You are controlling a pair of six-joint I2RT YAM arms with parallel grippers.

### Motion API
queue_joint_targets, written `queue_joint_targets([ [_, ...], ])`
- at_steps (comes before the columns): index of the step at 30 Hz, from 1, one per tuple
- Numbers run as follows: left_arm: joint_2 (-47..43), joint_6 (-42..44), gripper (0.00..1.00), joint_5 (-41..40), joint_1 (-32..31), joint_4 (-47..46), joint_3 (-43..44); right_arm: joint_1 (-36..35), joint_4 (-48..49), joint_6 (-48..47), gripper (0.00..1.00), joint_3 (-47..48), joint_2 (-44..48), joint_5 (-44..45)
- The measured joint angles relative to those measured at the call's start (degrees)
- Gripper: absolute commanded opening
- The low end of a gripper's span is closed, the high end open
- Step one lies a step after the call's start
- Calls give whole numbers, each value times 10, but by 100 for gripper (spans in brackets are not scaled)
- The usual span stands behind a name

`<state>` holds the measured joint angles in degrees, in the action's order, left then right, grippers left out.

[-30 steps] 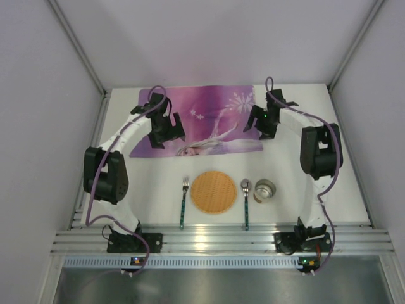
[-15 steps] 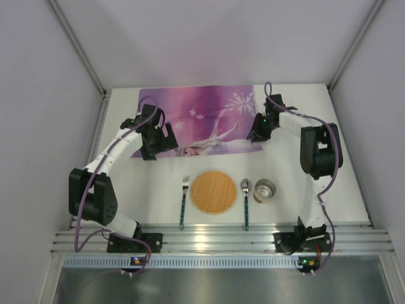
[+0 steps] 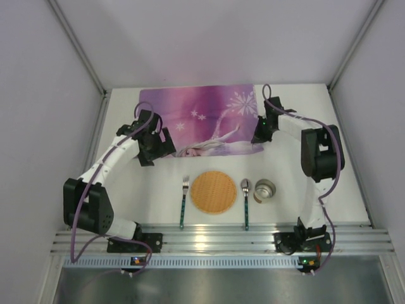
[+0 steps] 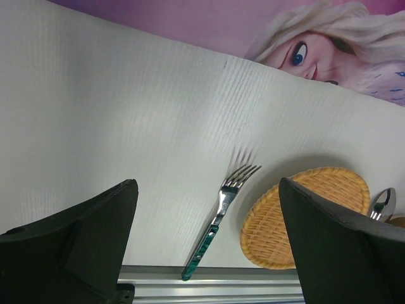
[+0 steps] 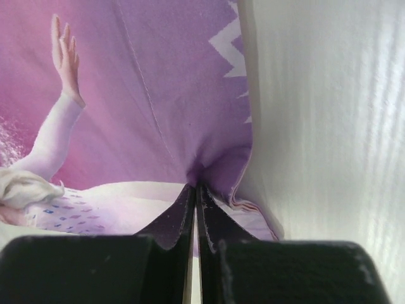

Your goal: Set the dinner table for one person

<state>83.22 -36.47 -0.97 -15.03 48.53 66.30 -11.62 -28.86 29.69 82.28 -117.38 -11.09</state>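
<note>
Overhead and wrist views of the dinner table (image 3: 158, 190), a white top that fills the floor between pale walls, with a ribbed rail along its near edge. At the left, the left gripper (image 4: 207, 183) hangs over the table with its fingers spread wide and nothing between them. From above, it hides the near left corner of the purple placemat (image 3: 202, 114) lying at the back. Nearer the rail lie a fork (image 3: 183, 202), a round woven mat (image 3: 214, 192), a spoon (image 3: 245, 202) and a metal cup (image 3: 264, 189) whose contents cannot be made out. In the left wrist view a finger cuts off the woven mat and most of the spoon. At the right, the right gripper (image 5: 195, 187) is clenched on the placemat's right edge, puckering the cloth; the pinched fold itself shows where it goes in between the tips.
</note>
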Motion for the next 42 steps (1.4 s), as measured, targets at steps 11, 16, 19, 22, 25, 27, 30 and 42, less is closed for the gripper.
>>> queue_joint_targets([
  [11, -18, -1, 98, -4, 0, 2, -23, 3, -26, 28, 0, -106, 88, 75],
  [16, -18, 0, 98, -4, 0, 1, -23, 4, -42, 40, 0, -134, 112, 95],
  [19, -18, 2, 98, 0, 0, 0, -23, 7, -52, 44, 0, -136, 115, 106],
  [22, -17, 3, 98, 1, 0, -1, -24, 13, -64, 45, 33, -136, 118, 117],
  [25, -22, 3, 98, 1, -2, -14, -39, 20, -80, 41, 79, -133, 126, 127],
  [27, -28, 1, 96, 5, -5, -16, -57, 22, -90, 35, 87, -129, 127, 142],
  [30, -41, -9, 88, 7, -21, -16, -88, 25, -110, 32, 90, -128, 130, 155],
  [42, -117, -105, 75, -18, -210, -26, -220, 25, -160, 29, 92, -128, 274, 140],
])
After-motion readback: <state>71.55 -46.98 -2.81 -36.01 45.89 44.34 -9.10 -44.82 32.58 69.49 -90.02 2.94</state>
